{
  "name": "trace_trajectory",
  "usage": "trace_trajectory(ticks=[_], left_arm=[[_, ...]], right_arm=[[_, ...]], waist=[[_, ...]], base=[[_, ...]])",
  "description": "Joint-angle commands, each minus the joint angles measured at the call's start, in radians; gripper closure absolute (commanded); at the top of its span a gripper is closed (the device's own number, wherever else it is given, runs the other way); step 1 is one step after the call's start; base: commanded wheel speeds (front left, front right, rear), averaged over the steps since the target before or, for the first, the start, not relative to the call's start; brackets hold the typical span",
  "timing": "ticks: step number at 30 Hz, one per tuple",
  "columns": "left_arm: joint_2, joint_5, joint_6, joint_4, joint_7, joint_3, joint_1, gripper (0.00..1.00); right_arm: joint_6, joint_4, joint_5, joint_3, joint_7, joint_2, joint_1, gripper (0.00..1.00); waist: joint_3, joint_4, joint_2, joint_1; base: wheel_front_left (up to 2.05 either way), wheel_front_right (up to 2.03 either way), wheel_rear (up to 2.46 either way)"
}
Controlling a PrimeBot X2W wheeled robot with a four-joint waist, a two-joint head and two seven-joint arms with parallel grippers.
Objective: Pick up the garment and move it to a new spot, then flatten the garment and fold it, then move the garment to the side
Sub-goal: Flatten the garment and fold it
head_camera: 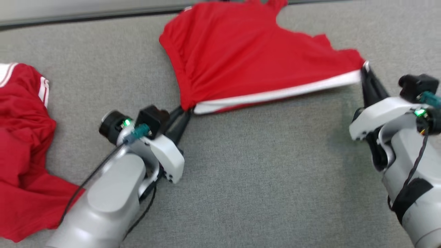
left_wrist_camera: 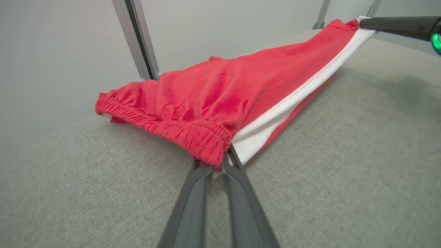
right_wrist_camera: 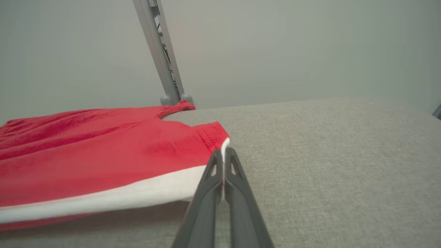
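The garment [head_camera: 241, 58] is a pair of red shorts with a white side stripe, stretched taut over the grey table. My left gripper [head_camera: 187, 112] is shut on its elastic waistband corner [left_wrist_camera: 210, 144]. At the other end my right gripper [head_camera: 364, 67] is shut on the hem corner, pinching the white stripe [right_wrist_camera: 193, 184] where it meets the red cloth [right_wrist_camera: 103, 148]. The near edge with the stripe hangs a little above the surface between the two grippers, while the far part lies on the table. The right gripper's dark fingers [left_wrist_camera: 396, 24] show at the top right of the left wrist view.
A second red garment with white stripes [head_camera: 24, 144] lies crumpled at the table's left edge, beside my left forearm. A grey metal post [left_wrist_camera: 137, 41] stands at the table's far edge, against a pale wall. Bare grey felt [head_camera: 268, 179] stretches in front of the shorts.
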Motion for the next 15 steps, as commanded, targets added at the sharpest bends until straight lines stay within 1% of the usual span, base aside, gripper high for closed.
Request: trace_trajectory(ticks=[1,7,8,12,15], left_arm=[[0.005,-0.008,0.000,-0.007,-0.004,-0.016,0.035,1.00],[0.014,-0.026,0.000,-0.046,-0.004,-0.061,0.139,1.00],[0.014,-0.026,0.000,-0.046,-0.004,-0.061,0.139,1.00],[0.015,-0.062,0.000,-0.089,-0.003,-0.071,0.212,1.00],[0.023,-0.072,0.000,-0.121,-0.003,-0.080,0.263,1.00]], right_arm=[[-0.001,0.001,0.028,0.026,0.012,-0.017,0.034,1.00],[-0.001,-0.040,0.132,0.146,0.065,-0.073,0.130,1.00],[-0.001,-0.040,0.132,0.146,0.065,-0.073,0.130,1.00],[-0.001,-0.096,0.225,0.203,0.103,-0.145,0.200,1.00],[-0.001,-0.136,0.289,0.223,0.123,-0.198,0.254,1.00]], waist=[[-0.066,-0.004,0.0000,0.0000],[-0.157,-0.020,0.0000,0.0000],[-0.157,-0.020,0.0000,0.0000],[-0.205,-0.028,0.0000,0.0000],[-0.236,-0.027,0.0000,0.0000]], base=[[0.00,0.00,0.00],[0.00,0.00,0.00],[0.00,0.00,0.00],[0.00,0.00,0.00],[0.00,0.00,0.00]])
